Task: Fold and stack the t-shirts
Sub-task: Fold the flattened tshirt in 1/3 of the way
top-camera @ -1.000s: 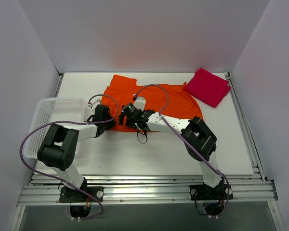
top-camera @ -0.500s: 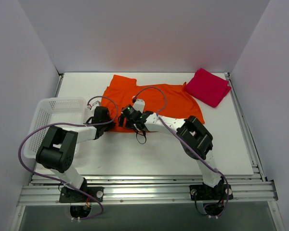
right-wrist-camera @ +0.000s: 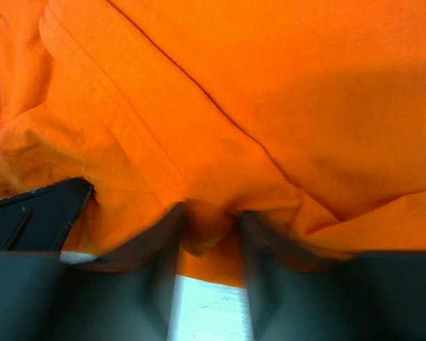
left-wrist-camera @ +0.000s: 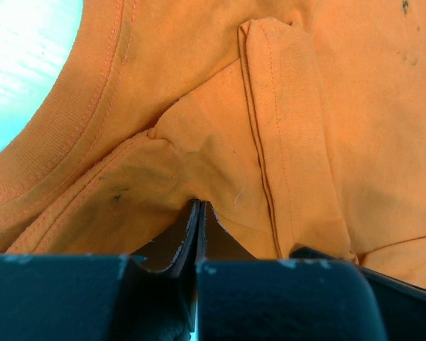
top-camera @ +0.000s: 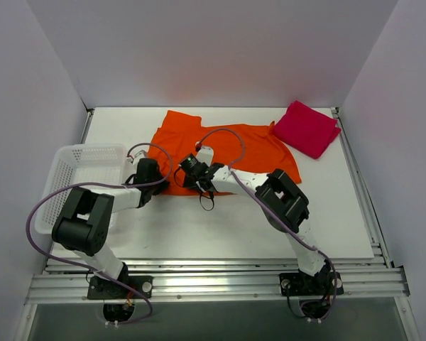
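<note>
Orange shirt [top-camera: 231,145]: lay spread flat on the middle of the table [top-camera: 199,227], toward the far side, with wrinkles along its near edge.
Red shirt [top-camera: 307,128]: lay folded in a small pile at the far right corner, just beside the orange shirt.
Left gripper [left-wrist-camera: 199,210]: jaws were pressed together on a raised fold of the orange shirt, near the collar; it sat at the shirt's near left edge.
Right gripper [right-wrist-camera: 207,229]: fingers [right-wrist-camera: 172,234] looked blurred and stood narrow, with a bunch of orange hem pinched between them; it was close to the left gripper.
Basket [top-camera: 60,160]: white mesh, at the left side of the table, apart from both shirts.
</note>
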{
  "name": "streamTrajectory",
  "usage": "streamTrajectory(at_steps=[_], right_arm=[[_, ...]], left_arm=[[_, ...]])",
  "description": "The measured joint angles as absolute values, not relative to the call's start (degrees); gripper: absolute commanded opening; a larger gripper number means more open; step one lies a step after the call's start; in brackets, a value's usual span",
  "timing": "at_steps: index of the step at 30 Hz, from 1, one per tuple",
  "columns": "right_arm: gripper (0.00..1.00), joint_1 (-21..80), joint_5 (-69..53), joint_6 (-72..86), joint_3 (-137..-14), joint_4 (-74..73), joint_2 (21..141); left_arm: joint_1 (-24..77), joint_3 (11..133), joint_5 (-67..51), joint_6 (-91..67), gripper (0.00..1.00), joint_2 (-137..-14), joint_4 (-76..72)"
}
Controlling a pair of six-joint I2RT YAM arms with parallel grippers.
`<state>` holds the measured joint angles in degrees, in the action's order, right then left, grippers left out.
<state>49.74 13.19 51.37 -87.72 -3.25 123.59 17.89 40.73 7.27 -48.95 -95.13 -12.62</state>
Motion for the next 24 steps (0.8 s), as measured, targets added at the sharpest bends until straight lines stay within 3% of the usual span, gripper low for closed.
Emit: streamTrajectory(at_steps=[4,14,21,22,24], right_arm=[[0.01,49.3,13.2,51.0,-87.9,-3.3,123.6],[0.0,47.5,13.5,51.0,-90.0,-4.2,123.6],[0.0,41.1,14.9,51.7,-94.0,-4.7,126.6],[0.03,40.0,14.9,52.0,-95.5,-4.8,128.0],[0.28,38.5,14.9,52.8,-98.3,-5.3,131.2]], left_arm=[[17.8,40.7,7.0,-48.9,0.04,-95.2,-12.8],[17.1,40.3,5.9,-48.9,0.03,-95.2,-13.6],[16.8,40.0,5.3,-48.9,0.03,-95.2,-14.0],[16.8,40.0,5.1,-49.0,0.03,-95.2,-14.2],[16.8,40.0,4.8,-48.9,0.03,-95.2,-14.3]])
